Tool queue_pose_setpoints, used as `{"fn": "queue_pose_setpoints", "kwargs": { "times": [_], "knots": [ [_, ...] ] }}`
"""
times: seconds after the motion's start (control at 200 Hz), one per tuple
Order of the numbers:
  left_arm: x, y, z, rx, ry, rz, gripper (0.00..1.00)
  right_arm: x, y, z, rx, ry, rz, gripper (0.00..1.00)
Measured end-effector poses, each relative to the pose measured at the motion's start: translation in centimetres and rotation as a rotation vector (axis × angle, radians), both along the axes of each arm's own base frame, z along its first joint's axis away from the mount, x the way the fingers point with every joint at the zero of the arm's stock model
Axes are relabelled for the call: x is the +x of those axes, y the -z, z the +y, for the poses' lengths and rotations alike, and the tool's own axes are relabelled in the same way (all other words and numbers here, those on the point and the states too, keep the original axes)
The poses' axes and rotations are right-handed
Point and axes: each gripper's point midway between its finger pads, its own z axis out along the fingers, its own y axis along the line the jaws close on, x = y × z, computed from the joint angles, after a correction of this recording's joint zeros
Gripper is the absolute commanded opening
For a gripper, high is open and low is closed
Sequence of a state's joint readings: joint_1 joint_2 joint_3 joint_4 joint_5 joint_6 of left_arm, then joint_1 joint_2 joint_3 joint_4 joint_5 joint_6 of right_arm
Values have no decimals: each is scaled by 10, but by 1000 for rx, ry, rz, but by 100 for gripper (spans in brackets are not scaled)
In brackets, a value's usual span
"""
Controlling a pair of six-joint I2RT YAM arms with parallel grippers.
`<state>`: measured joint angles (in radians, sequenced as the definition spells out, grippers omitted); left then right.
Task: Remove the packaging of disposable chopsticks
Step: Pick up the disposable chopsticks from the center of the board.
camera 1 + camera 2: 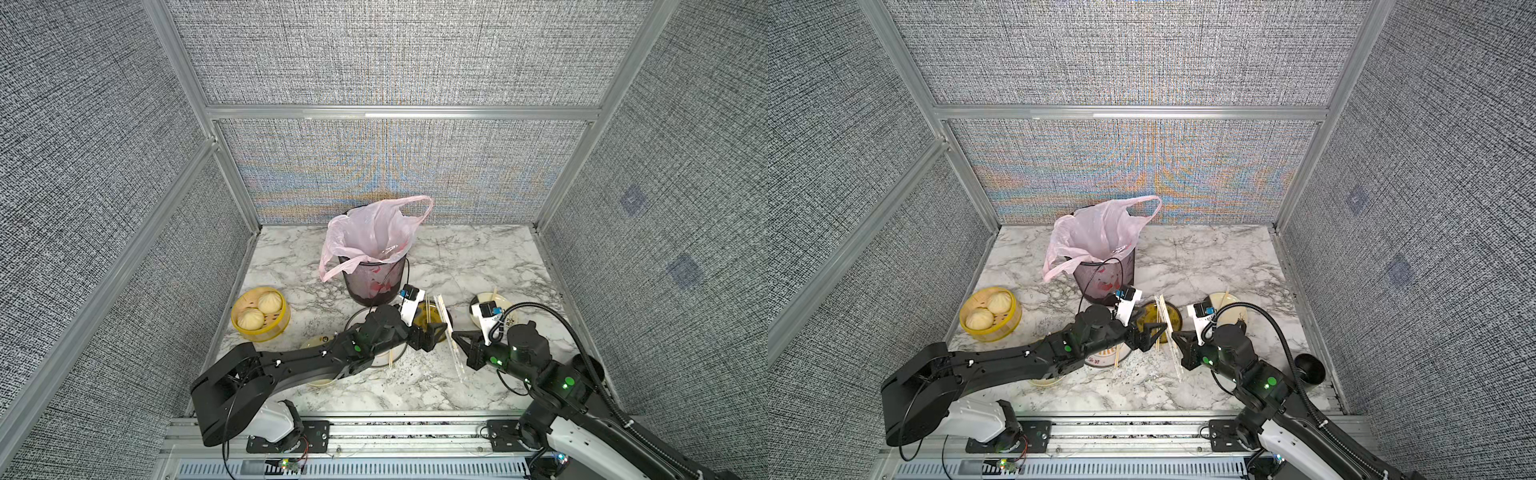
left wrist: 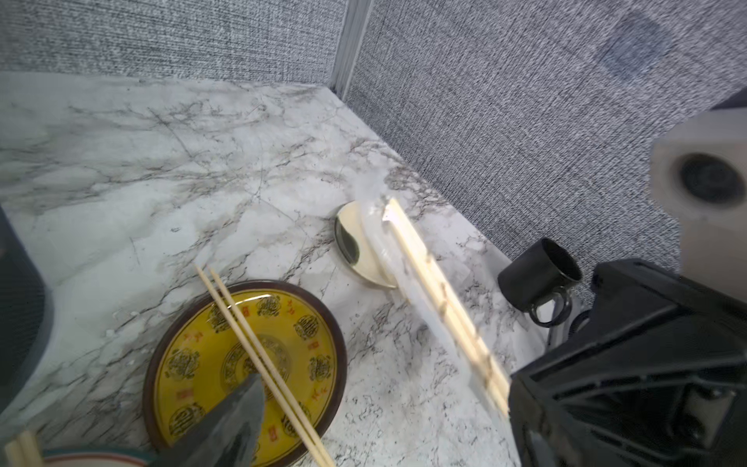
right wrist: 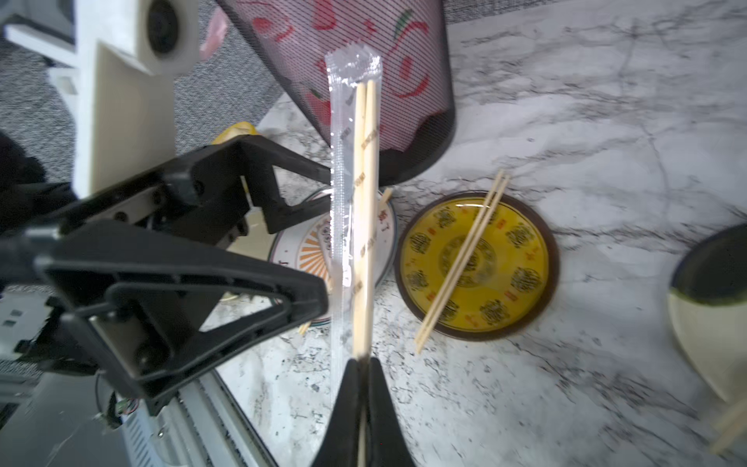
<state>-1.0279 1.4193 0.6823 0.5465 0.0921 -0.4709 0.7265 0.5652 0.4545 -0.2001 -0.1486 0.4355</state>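
R fingers [image 3: 343,412] clamped tight on sleeve [image 3: 339,161] w/ sticks [image 3: 366,182] inside, grip approx mid-length in both top views. Sleeve is held up off surface [image 1: 457,257], centre-near, running near-far, far end by right edge of yellow plate [image 3: 539,246]. In R wrist view sticks sit to one side of sleeve, flat empty plastic beside them, crimped end past stick tips. L fingers [image 3: 242,275] wide apart, tips just left of sleeve; can't tell if touching. Bare pair [image 3: 465,256] lies across yellow plate. 2nd pair [image 1: 390,359] on white plate [image 3: 307,258] under L arm; 3rd pair [image 1: 494,294] on cream plate [image 1: 505,302], right. Mesh bin [image 1: 374,286] w/ pink bag [image 1: 370,232] far-centre. Steamer [image 1: 270,332] w/ two buns [image 1: 269,301] left. Black cup [image 1: 1310,368] near-right.
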Motion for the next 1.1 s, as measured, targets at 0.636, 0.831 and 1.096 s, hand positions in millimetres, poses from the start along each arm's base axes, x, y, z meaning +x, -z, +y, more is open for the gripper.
{"fn": "queue_pose_setpoints", "kwargs": {
  "times": [0.636,0.831,1.096],
  "knots": [
    [-23,-37,0,-193,116,-102,8,-17,-1,34,32,-195,-2,0],
    [-27,-43,0,-216,138,-111,3,-16,-4,37,39,-203,-20,17],
    [-40,-71,11,-241,175,-195,0,-20,11,38,64,-236,-95,94]
  ]
}}
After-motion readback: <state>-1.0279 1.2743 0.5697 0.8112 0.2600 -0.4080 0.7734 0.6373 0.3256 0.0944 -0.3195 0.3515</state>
